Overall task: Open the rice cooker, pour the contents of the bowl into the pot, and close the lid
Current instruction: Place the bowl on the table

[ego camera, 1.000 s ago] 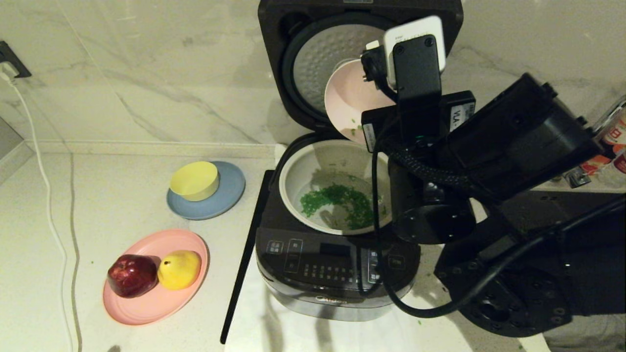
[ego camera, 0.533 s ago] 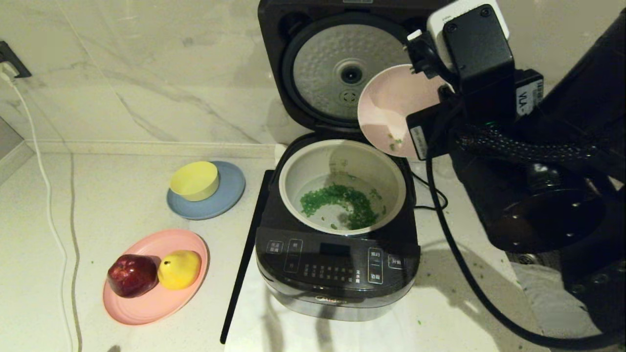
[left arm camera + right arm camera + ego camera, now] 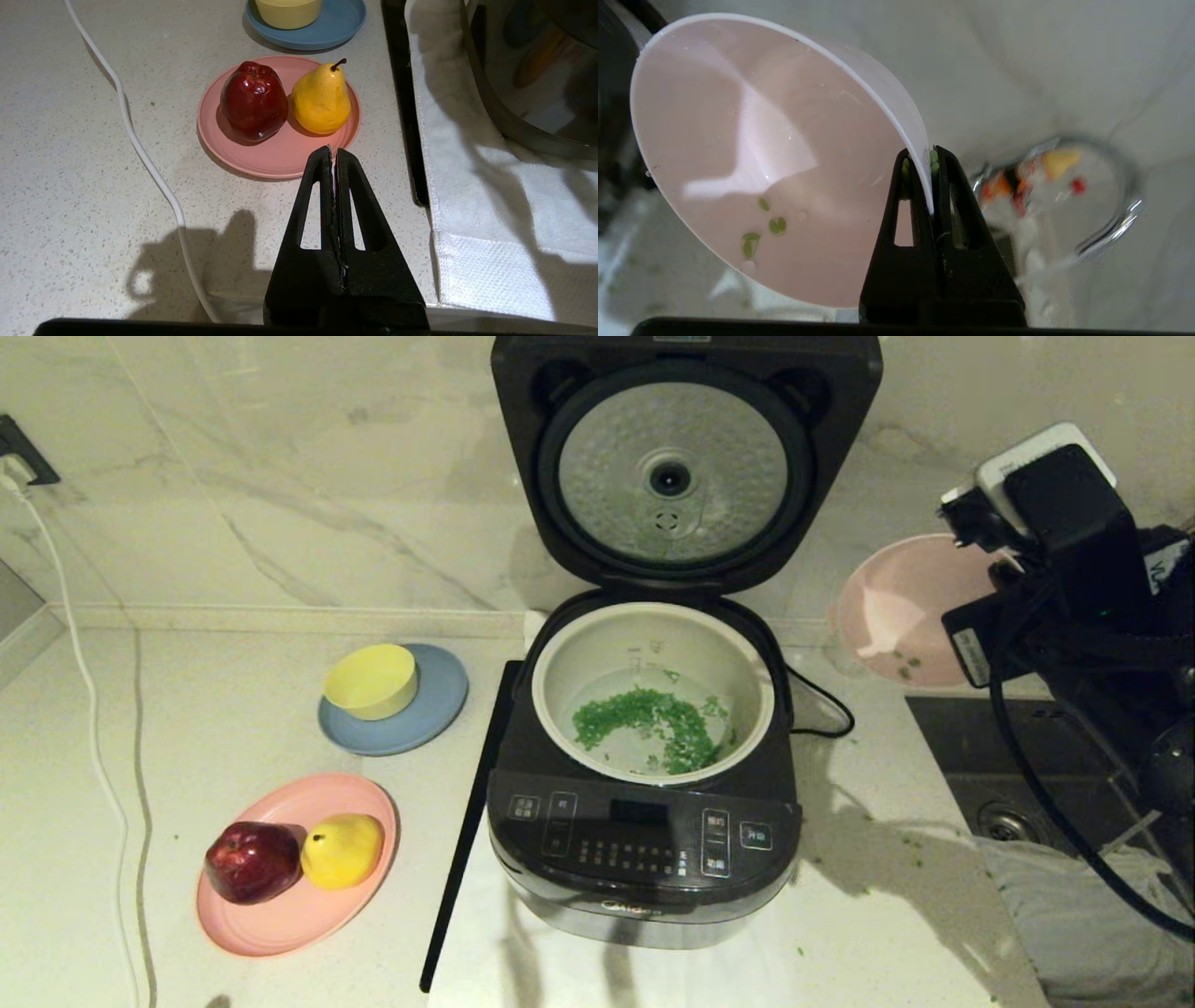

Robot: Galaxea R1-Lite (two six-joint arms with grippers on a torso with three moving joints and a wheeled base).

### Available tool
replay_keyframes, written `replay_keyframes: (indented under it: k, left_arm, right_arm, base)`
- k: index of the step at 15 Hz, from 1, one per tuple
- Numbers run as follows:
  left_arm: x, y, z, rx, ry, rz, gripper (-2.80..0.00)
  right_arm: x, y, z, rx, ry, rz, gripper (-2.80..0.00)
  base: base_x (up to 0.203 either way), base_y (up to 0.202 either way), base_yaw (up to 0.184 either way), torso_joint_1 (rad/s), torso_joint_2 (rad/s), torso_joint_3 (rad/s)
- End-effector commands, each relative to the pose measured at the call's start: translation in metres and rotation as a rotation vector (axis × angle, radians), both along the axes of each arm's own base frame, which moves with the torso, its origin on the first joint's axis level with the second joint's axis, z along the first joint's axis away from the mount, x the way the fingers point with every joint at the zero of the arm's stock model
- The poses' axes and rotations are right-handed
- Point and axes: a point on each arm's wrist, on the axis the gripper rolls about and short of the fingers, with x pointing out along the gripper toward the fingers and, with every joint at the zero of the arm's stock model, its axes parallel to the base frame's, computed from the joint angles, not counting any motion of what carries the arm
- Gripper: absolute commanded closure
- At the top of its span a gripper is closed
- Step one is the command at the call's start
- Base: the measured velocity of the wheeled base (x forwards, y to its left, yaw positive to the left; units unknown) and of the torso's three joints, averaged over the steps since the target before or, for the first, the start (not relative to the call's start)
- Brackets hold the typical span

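Note:
The dark rice cooker (image 3: 644,859) stands open at the centre, its lid (image 3: 672,476) raised upright with the dimpled silver disc facing me. Chopped green bits (image 3: 649,719) lie on the bottom of the off-white pot (image 3: 560,663). Right of the cooker, my right gripper (image 3: 920,161) is shut on the rim of the pale pink bowl (image 3: 901,607) (image 3: 752,154), held tipped on its side in the air. A few green bits (image 3: 761,231) cling inside the bowl. My left gripper (image 3: 333,151) is shut on nothing, low over the counter near the fruit plate.
A pink plate (image 3: 280,919) holds a red apple (image 3: 250,861) and a yellow pear (image 3: 343,849). A yellow bowl (image 3: 372,679) sits on a blue plate (image 3: 439,705). A white cable (image 3: 93,728) runs along the left. A sink (image 3: 1008,775) lies right. The cooker stands on a white towel (image 3: 490,200).
My right arm has swung the tipped pink bowl from above the pot to the right, clear of the cooker. The lid's underside and the pot are now fully visible.

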Motion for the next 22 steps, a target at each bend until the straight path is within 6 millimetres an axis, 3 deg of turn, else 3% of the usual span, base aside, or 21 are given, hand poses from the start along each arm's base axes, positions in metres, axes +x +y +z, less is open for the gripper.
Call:
replay_keyframes:
  k: [1, 5, 13, 18, 22]
  left_arm:
    - [0.001, 0.0, -0.002, 0.0, 0.007, 0.0, 0.0]
    - [0.001, 0.0, -0.002, 0.0, 0.007, 0.0, 0.0]
    - [0.001, 0.0, -0.002, 0.0, 0.007, 0.0, 0.0]
    - [0.001, 0.0, -0.002, 0.0, 0.007, 0.0, 0.0]
    - [0.001, 0.0, -0.002, 0.0, 0.007, 0.0, 0.0]
  right_arm:
    - [0.003, -0.014, -0.006, 0.078, 0.018, 0.011, 0.0]
    - [0.009, -0.028, -0.006, 0.227, 0.078, 0.046, 0.0]
    - [0.016, -0.082, -0.026, 0.613, 0.358, 0.066, 0.0]
    - [0.027, -0.114, -0.058, 0.798, 0.549, 0.035, 0.0]
    - [0.029, -0.119, -0.103, 0.844, 0.723, 0.001, 0.0]
  base:
    - [0.0, 0.0, 0.0, 0.0, 0.0, 0.0]
    - [0.0, 0.0, 0.0, 0.0, 0.0, 0.0]
    - [0.0, 0.0, 0.0, 0.0, 0.0, 0.0]
    - [0.0, 0.0, 0.0, 0.0, 0.0, 0.0]
    - [0.0, 0.0, 0.0, 0.0, 0.0, 0.0]
